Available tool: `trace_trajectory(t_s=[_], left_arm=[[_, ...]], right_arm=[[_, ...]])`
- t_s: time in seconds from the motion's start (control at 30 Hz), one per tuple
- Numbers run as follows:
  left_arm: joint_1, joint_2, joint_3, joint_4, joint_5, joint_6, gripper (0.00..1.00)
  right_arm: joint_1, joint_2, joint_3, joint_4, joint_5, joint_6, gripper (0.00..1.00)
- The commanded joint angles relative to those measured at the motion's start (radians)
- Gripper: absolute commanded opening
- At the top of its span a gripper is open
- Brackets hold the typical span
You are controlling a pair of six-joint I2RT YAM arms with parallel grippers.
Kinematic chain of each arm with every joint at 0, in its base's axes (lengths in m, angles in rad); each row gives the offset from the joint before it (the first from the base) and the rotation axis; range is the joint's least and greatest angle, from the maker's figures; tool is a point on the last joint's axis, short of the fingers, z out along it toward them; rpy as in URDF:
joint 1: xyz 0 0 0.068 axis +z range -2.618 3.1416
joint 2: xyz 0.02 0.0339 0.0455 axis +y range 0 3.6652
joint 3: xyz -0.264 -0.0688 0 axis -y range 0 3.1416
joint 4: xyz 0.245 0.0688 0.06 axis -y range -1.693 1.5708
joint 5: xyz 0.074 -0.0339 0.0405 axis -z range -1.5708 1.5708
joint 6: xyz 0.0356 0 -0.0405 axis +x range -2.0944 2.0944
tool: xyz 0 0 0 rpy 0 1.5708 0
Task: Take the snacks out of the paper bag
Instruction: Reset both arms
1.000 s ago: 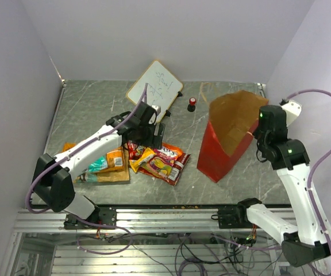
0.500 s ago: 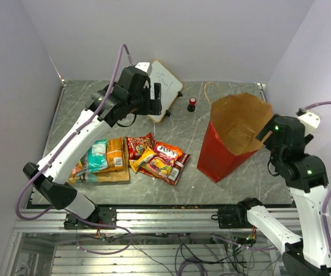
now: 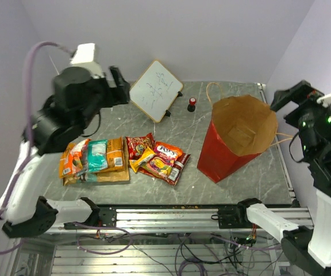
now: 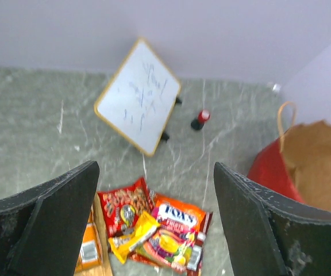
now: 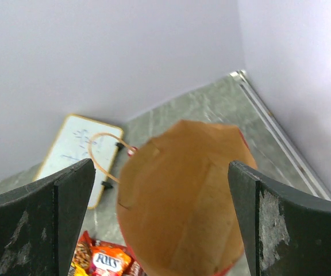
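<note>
Top external | left claw (image 4: 154, 169) raised off snacks (image 3: 154, 158), still open | right claw (image 5: 161, 165) lifted from paper bag (image 3: 217, 156), released

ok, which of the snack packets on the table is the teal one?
The teal packet is in the left pile, lying between two orange packets. It is the only blue-green one; the rest are orange, red, yellow or tan.

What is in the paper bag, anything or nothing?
Apparently empty: the paper bag gapes open, showing only bare brown lining; the snacks lie outside it.
</note>
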Motion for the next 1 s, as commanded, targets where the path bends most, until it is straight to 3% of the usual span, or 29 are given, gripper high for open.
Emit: trace_trajectory(t_s=[0.0, 0.2, 0.4, 0.97], left_arm=[[0.005, -0.120, 0.063, 0.079, -0.103, 0.104, 0.91], [0.005, -0.201, 0.134, 0.045, -0.223, 0.167, 0.91], [0.003, -0.205, 0.227, -0.027, -0.281, 0.160, 0.92], [0.003, -0.225, 0.120, 0.082, -0.304, 0.155, 0.92]], right_arm=[[-0.002, 0.110, 0.115, 0.108, -0.145, -0.088, 1.00], [-0.002, 0.142, 0.050, 0.270, -0.267, -0.175, 1.00], [-0.002, 0.165, 0.022, 0.340, -0.292, -0.157, 1.00], [-0.001, 0.185, 0.010, 0.342, -0.217, -0.151, 1.00]])
